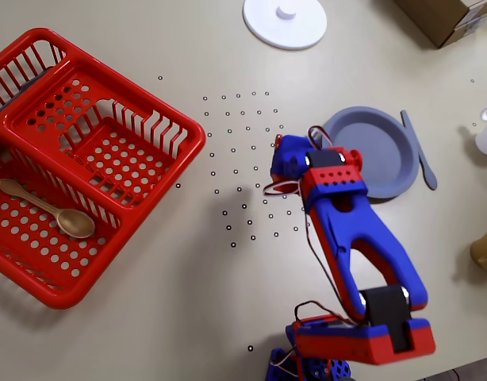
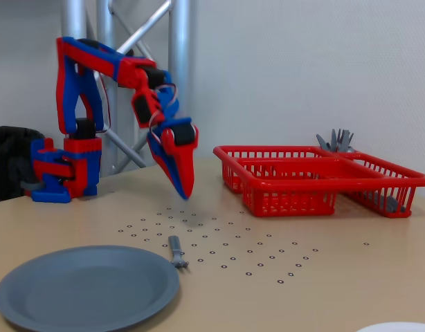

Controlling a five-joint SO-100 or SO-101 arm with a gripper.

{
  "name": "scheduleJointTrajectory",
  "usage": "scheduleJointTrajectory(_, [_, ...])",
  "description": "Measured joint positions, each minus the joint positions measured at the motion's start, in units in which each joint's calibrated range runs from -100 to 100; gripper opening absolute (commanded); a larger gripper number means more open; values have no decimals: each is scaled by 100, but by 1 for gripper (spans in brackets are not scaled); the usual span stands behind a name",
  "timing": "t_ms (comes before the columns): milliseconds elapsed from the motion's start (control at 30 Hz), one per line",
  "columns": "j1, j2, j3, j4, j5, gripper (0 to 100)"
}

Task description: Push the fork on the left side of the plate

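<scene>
In the fixed view the fork [image 2: 175,251] lies beside the plate [image 2: 84,287], tines seemingly toward it, below the raised gripper [image 2: 185,194], whose jaws look closed

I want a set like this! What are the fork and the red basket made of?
The fork looks like plastic: dull grey-blue, thick and matte, matching the plate. The basket also seems to be plastic: glossy red, moulded with holes and slats.

Lying on the table are one round grey-blue plastic plate [image 1: 382,151], one small grey-blue fork [image 2: 175,250] at its 9 o'clock, one grey-blue knife [image 1: 419,151] at 3 o'clock, one red plastic basket [image 1: 93,151], one tan spoon [image 1: 49,209] and one white knobbed disc [image 1: 285,21].
</scene>
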Motion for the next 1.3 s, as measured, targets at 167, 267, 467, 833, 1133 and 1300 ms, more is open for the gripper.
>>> scheduleJointTrajectory(167, [-27, 1087, -1040, 168, -220, 0])
scheduleJointTrajectory(267, [27, 1708, -1799, 457, -313, 0])
scheduleJointTrajectory(467, [9, 2402, -2694, 897, -376, 0])
scheduleJointTrajectory(833, [155, 2778, -2830, 962, -371, 0])
scheduleJointTrajectory(1133, [255, 2859, -2957, 962, -293, 0])
scheduleJointTrajectory(1300, [364, 2843, -2857, 921, -176, 0])
